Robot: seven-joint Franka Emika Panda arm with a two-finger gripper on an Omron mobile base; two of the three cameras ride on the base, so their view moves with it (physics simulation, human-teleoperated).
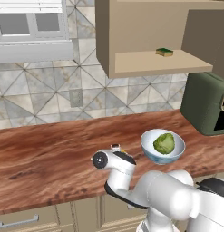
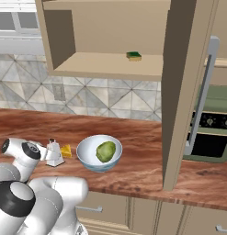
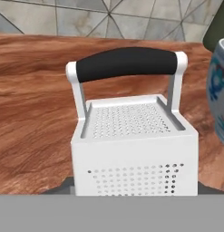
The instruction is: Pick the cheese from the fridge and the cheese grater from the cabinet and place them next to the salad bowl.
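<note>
The cheese grater (image 3: 133, 149), white-silver with a black handle, stands upright just left of the salad bowl (image 3: 220, 90). My gripper (image 3: 136, 188) is shut on the grater's lower body, one dark fingertip (image 3: 63, 186) showing at each side. From the right base view the grater (image 2: 54, 153) sits between my hand and the yellow cheese (image 2: 66, 151), which lies against the bowl's (image 2: 87, 147) left side. In the left base view the grater's top (image 1: 115, 147) peeks above my wrist, left of the bowl (image 1: 149, 136) with its lettuce (image 1: 164, 143). The cabinet (image 1: 154, 63) hangs above. The fridge is out of view.
A green-and-yellow sponge (image 1: 164, 52) lies on the cabinet shelf. The cabinet's open door (image 2: 184, 92) hangs down over the wooden counter (image 2: 142, 137) to the bowl's right. A dark green toaster oven (image 1: 206, 104) stands at the far right.
</note>
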